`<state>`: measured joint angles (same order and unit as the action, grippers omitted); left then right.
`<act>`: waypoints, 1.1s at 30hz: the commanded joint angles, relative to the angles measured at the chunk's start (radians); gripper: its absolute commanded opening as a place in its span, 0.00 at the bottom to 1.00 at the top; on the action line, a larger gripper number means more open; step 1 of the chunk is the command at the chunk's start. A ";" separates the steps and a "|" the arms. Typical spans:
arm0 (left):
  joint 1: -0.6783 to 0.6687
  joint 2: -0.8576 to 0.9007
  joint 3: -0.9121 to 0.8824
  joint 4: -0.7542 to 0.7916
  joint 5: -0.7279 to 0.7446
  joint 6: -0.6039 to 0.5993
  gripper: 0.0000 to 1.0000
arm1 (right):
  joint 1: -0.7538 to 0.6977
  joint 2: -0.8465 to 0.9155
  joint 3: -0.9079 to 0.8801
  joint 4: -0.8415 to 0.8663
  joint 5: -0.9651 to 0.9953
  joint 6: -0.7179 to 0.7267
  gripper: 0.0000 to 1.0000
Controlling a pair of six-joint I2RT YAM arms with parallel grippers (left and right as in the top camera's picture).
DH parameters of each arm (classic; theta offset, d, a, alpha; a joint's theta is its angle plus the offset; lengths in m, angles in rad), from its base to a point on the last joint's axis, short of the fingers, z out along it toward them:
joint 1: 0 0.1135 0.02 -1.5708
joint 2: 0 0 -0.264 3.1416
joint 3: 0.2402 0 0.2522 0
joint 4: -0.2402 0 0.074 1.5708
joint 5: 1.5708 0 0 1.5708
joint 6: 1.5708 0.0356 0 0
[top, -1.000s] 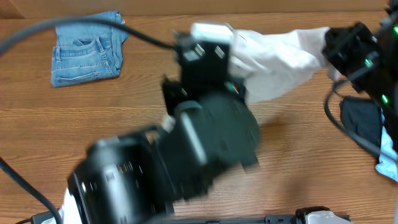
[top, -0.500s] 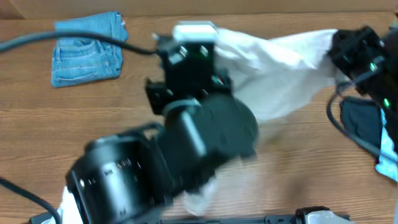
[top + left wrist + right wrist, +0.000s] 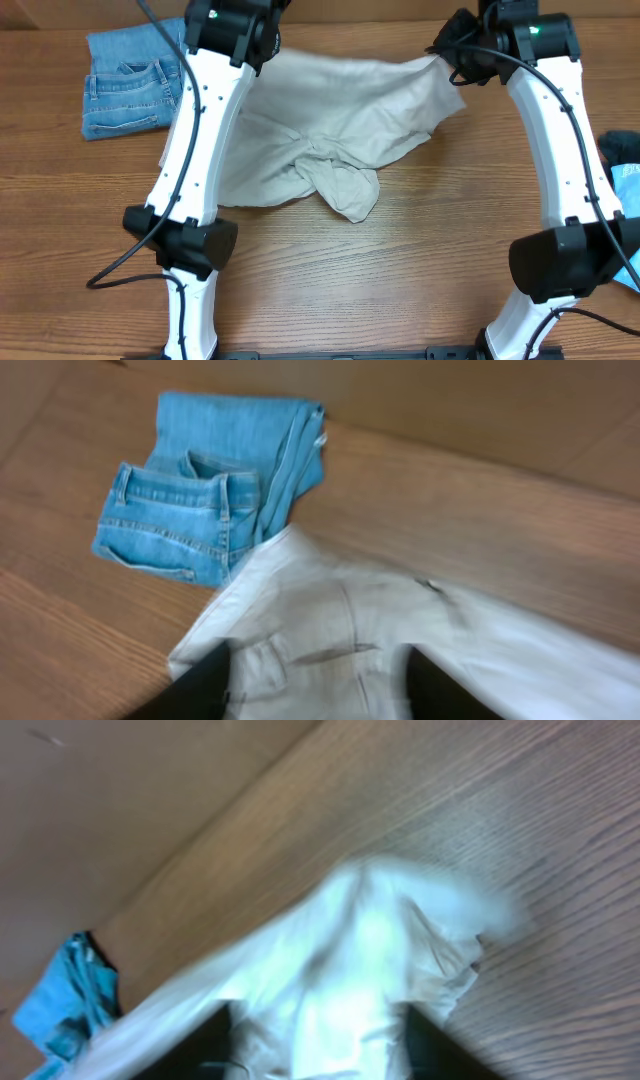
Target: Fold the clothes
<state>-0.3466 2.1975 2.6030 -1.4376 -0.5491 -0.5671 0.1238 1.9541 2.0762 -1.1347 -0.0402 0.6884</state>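
Surroundings: folded denim shorts are laid at the far left of the wood-grain table, just beside the cream shorts; a dark piece and a light blue piece are seen at the right edge. The cream shorts' left part is crossed by the left arm. The cotton is rumpled and twisted at its near middle. Its far edge is being let go by the left gripper and the right gripper, both opening.
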 commanded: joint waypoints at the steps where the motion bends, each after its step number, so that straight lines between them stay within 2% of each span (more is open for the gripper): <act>1: 0.000 0.024 0.011 -0.042 0.000 0.022 0.91 | -0.006 -0.006 0.012 -0.024 0.013 -0.088 1.00; 5: 0.000 -0.061 0.011 -0.144 0.092 0.018 1.00 | -0.007 -0.088 0.012 -0.142 0.011 -0.087 1.00; 7: 0.001 -0.124 0.006 -0.252 0.140 0.018 1.00 | -0.005 -0.124 0.012 -0.325 0.000 -0.087 1.00; 9: 0.001 -0.148 0.001 -0.252 0.223 0.040 1.00 | -0.005 -0.124 0.011 -0.434 -0.014 -0.088 1.00; 11: 0.004 -0.148 -0.004 -0.252 0.235 0.044 1.00 | -0.005 -0.129 0.010 -0.537 -0.014 -0.088 0.98; 14: 0.015 -0.181 -0.006 -0.252 0.219 0.007 1.00 | 0.026 -0.184 -0.001 -0.559 -0.018 -0.090 0.97; 16: 0.010 -0.268 -0.006 -0.252 0.179 -0.016 1.00 | 0.086 -0.240 -0.001 -0.559 -0.011 -0.090 0.97; 19: -0.003 -0.452 -0.013 -0.252 0.262 0.010 1.00 | 0.228 -0.304 -0.002 -0.559 0.066 -0.057 1.00; 23: -0.074 -0.687 -0.024 -0.252 0.229 0.013 1.00 | 0.361 -0.319 -0.029 -0.559 0.129 -0.035 1.00; 25: -0.073 -0.769 -0.105 -0.252 0.231 0.013 1.00 | 0.379 -0.325 -0.095 -0.559 0.146 0.002 1.00; 27: -0.073 -0.876 -0.288 -0.252 0.171 -0.052 1.00 | 0.379 -0.367 -0.141 -0.559 0.235 0.068 1.00; 30: -0.073 -1.018 -0.505 -0.248 0.158 -0.137 1.00 | 0.379 -0.487 -0.142 -0.559 0.243 0.068 1.00; 32: -0.073 -1.118 -0.649 -0.194 0.146 -0.156 1.00 | 0.379 -0.581 -0.143 -0.559 0.286 0.100 1.00; 33: -0.073 -1.185 -0.768 -0.115 0.166 -0.156 1.00 | 0.379 -0.632 -0.150 -0.559 0.336 0.154 1.00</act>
<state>-0.4129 1.1515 1.9945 -1.6444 -0.3706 -0.6769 0.4999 1.3865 1.9228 -1.6955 0.2127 0.7731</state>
